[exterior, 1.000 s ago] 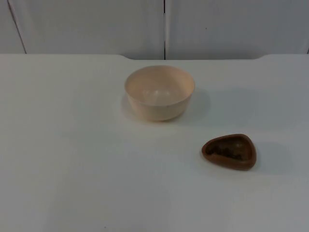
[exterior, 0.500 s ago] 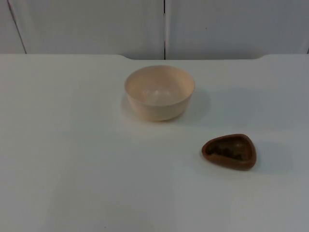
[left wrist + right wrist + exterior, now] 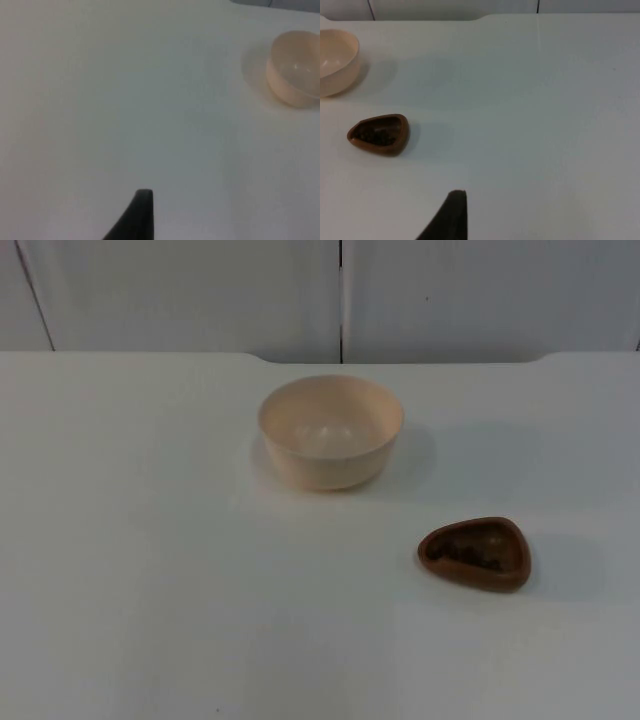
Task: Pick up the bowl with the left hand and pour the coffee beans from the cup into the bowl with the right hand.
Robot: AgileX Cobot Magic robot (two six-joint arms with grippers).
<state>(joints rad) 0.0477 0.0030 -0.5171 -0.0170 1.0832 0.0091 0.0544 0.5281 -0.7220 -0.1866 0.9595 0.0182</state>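
A pale peach bowl [image 3: 331, 432] stands upright and empty on the white table, a little left of centre toward the back. A small brown, rounded-triangular cup [image 3: 475, 553] with dark coffee beans in it sits in front of the bowl and to its right. In the left wrist view the bowl [image 3: 295, 70] lies far off from my left gripper [image 3: 141, 212], which hangs over bare table. In the right wrist view the cup [image 3: 378, 135] and the bowl's rim [image 3: 335, 60] are well away from my right gripper [image 3: 454, 212]. My left arm is moving and my right arm waits, both holding nothing that I can see.
The white table top [image 3: 150, 590] ends at the grey partition wall [image 3: 200, 290] behind the bowl. Bowl and cup stand about a hand's width apart.
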